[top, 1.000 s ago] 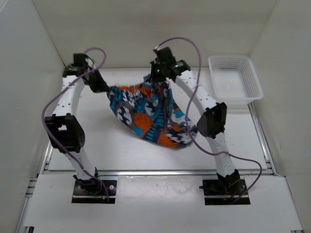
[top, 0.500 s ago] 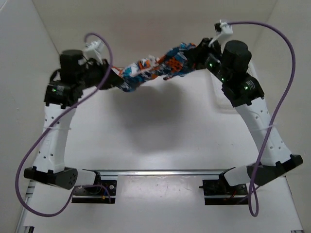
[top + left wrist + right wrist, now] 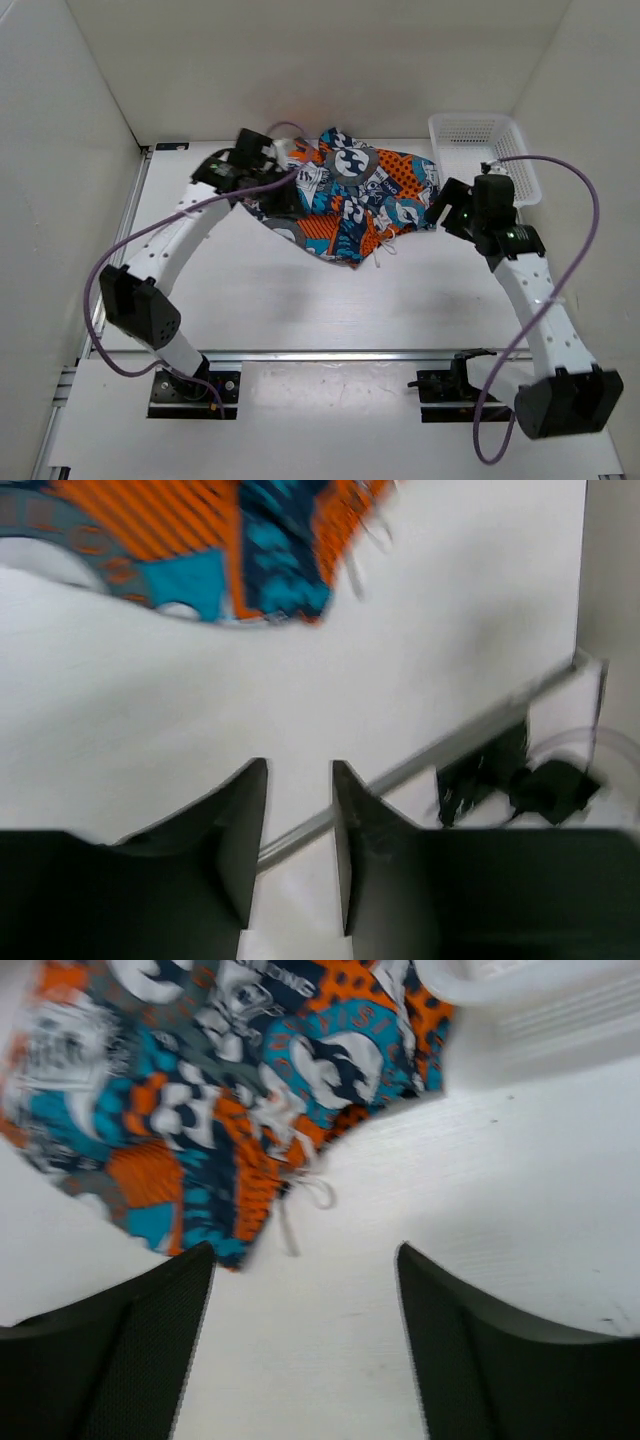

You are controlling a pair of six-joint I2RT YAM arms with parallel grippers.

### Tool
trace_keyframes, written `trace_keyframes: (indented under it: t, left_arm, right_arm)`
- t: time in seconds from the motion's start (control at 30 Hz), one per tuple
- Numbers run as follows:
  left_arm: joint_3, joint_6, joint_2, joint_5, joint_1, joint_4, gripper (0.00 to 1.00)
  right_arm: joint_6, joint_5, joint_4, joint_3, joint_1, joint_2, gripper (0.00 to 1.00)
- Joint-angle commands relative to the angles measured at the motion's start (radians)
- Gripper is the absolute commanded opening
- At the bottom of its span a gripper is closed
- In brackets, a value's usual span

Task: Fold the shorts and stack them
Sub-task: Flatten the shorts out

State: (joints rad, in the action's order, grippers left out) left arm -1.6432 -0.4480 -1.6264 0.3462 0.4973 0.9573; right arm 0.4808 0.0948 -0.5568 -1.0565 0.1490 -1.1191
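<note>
The shorts (image 3: 355,195) lie in a loose, rumpled heap on the tabletop (image 3: 300,300), at the far middle. Their busy orange, blue, teal, white and black print faces up. A white drawstring (image 3: 385,245) trails off their near edge onto the bare surface. The heap is not folded. Its right end reaches close to the basket.

Your left gripper (image 3: 285,195) sits at the left edge of the shorts, its arm reaching in from the near left. In the left wrist view, its two fingers (image 3: 240,820) stand a narrow gap apart with nothing between them. White tabletop and the metal rail at its edge show under the left gripper (image 3: 300,775), and the shorts (image 3: 200,540) lie beyond the fingertips, blurred.

Your right gripper (image 3: 437,210) is just beside the right end of the shorts, near the basket's near left corner. In the right wrist view, its fingers (image 3: 170,1310) are spread wide and hold nothing. Bare tabletop lies between them under the right gripper (image 3: 300,1255). The shorts (image 3: 220,1070) and the drawstring (image 3: 310,1195) lie just ahead of it.

The white mesh basket (image 3: 485,160) stands at the far right of the tabletop. Its edge shows as a pale blur at the top right of the right wrist view (image 3: 520,1010).
</note>
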Motion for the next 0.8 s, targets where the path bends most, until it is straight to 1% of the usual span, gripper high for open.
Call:
trace_keyframes:
  t: [0.0,0.03,0.07,0.1,0.13,0.17,0.23,0.27,0.3,0.33,0.37,0.4,0.43,0.53,0.6,0.63,0.7,0.73,0.77]
  left_arm:
    - [-0.005,0.028,0.115,-0.146,-0.146,0.026,0.3]
    - [0.006,0.016,0.106,-0.162,-0.181,0.037,0.2]
    - [0.017,0.015,0.08,-0.162,-0.218,0.037,0.11]
    - [0.028,-0.003,0.059,-0.162,-0.282,0.037,0.11]
    - [0.039,-0.003,0.034,-0.15,-0.308,0.037,0.11]
    - [0.039,-0.015,0.007,-0.132,-0.33,0.018,0.12]
    - [0.027,-0.029,-0.094,-0.086,-0.374,0.0,0.39]
    - [0.026,-0.04,-0.13,-0.069,-0.385,-0.009,0.58]
    - [-0.004,-0.055,-0.201,-0.056,-0.405,-0.009,0.88]
    - [-0.021,-0.055,-0.24,-0.056,-0.414,-0.021,0.94]
    - [-0.045,-0.066,-0.28,-0.056,-0.427,-0.022,0.96]
    - [-0.068,-0.066,-0.32,-0.046,-0.439,-0.022,0.96]
    - [-0.116,-0.075,-0.39,-0.046,-0.462,-0.022,0.96]
    - [-0.193,-0.116,-0.488,-0.082,-0.493,-0.022,0.96]
    - [-0.23,-0.126,-0.53,-0.104,-0.508,-0.022,0.96]
    - [-0.253,-0.138,-0.574,-0.113,-0.519,-0.022,0.96]
    - [-0.329,-0.147,-0.624,-0.113,-0.519,-0.022,0.96]
    - [-0.36,-0.147,-0.65,-0.113,-0.519,-0.022,0.96]
    - [-0.421,-0.159,-0.702,-0.13,-0.519,-0.012,0.96]
  right_arm:
    - [0.031,-0.068,-0.026,0.012,0.003,0.09,0.74]
    - [0.045,-0.134,-0.026,0.029,0.015,0.099,0.57]
    - [0.08,-0.164,-0.026,0.068,0.027,0.111,0.5]
    - [0.103,-0.187,-0.017,0.09,0.067,0.111,0.43]
    - [0.131,-0.208,-0.008,0.111,0.09,0.111,0.34]
    - [0.184,-0.254,0.03,0.157,0.14,0.095,0.31]
    - [0.228,-0.286,0.078,0.193,0.197,0.033,0.31]
    - [0.237,-0.277,0.089,0.193,0.257,0.001,0.48]
    - [0.237,-0.256,0.089,0.176,0.282,-0.033,0.63]
    - [0.237,-0.238,0.089,0.161,0.302,-0.104,0.75]
    - [0.226,-0.21,0.089,0.124,0.334,-0.143,0.9]
    - [0.226,-0.198,0.08,0.103,0.346,-0.183,0.94]
    - [0.226,-0.198,0.08,0.081,0.347,-0.262,0.95]
    - [0.257,-0.23,0.08,0.007,0.376,-0.379,0.95]
    - [0.298,-0.241,0.104,-0.002,0.389,-0.416,0.95]
    - [0.347,-0.263,0.141,-0.002,0.389,-0.445,0.93]
    - [0.41,-0.314,0.193,0.024,0.38,-0.476,0.89]
    - [0.477,-0.331,0.246,0.033,0.38,-0.487,0.88]
    - [0.511,-0.348,0.273,0.042,0.38,-0.496,0.88]
